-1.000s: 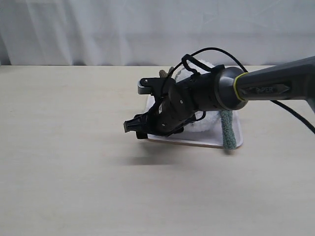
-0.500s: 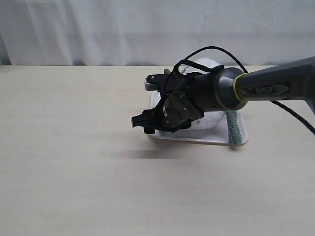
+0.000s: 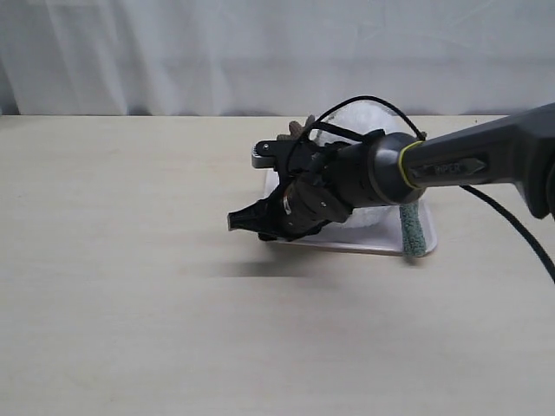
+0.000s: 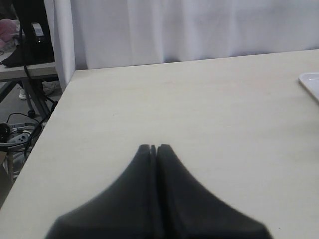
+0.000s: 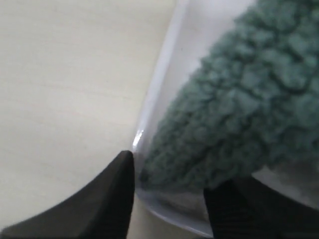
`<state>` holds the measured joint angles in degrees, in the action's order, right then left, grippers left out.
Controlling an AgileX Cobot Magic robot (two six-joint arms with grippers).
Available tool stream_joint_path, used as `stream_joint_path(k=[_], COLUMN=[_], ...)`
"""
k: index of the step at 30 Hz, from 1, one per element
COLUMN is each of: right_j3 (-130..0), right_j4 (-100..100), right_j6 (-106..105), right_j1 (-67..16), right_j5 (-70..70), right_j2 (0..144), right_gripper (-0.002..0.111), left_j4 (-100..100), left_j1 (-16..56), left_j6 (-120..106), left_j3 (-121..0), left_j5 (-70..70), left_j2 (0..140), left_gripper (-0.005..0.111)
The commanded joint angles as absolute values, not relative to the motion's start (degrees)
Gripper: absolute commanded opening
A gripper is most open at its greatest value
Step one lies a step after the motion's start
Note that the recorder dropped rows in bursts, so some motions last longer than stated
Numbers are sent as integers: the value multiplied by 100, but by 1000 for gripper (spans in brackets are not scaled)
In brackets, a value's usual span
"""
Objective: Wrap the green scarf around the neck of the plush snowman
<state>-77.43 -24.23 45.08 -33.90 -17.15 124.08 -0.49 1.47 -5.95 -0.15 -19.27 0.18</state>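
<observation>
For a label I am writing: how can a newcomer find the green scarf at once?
Find the white tray on the pale table. The green scarf shows at its right end in the exterior view, beside the plush snowman. It is the only fuzzy grey-green strip there.

Pale wood-grain tabletop (image 3: 130, 329), matte, evenly lit, soft shadows only. White pleated curtain (image 3: 217, 52) spans the full width behind the table's far edge. Ahead of the left gripper (image 4: 153, 148) jaws the tabletop runs straight to that curtain. Off to one side of the jaws, past the table edge: second desk (image 4: 25, 69) with dark equipment (image 4: 30, 30), grey floor (image 4: 15, 107), loose cables (image 4: 20, 119).
</observation>
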Motion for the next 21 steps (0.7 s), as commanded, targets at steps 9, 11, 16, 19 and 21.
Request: stream_joint_path(k=[9, 11, 16, 19, 21], right_j3=[-7729, -7729, -7729, -7729, -7729], right_j4=[-2464, -2464, -1773, -1582, -1905], right_j6=[3944, 3783, 2438, 1633, 1559], right_j1=[-3345, -3345, -3345, -3345, -3345], right_j5=[-2113, -2625, -3745, -4633, -5150], right_j2=[12103, 11957, 11719, 11631, 11614], right_gripper=[4, 4, 4, 4, 4], left_j4=[-61, -61, -61, -61, -61], left_j1=[139, 139, 139, 139, 139], left_j6=[-597, -597, -597, -597, -597], left_j3=[0, 0, 0, 0, 0], left_j5=[-1860, -1860, -1860, -1860, -1860], left_j2=[0, 0, 0, 0, 0], left_gripper=[0, 0, 0, 0, 0])
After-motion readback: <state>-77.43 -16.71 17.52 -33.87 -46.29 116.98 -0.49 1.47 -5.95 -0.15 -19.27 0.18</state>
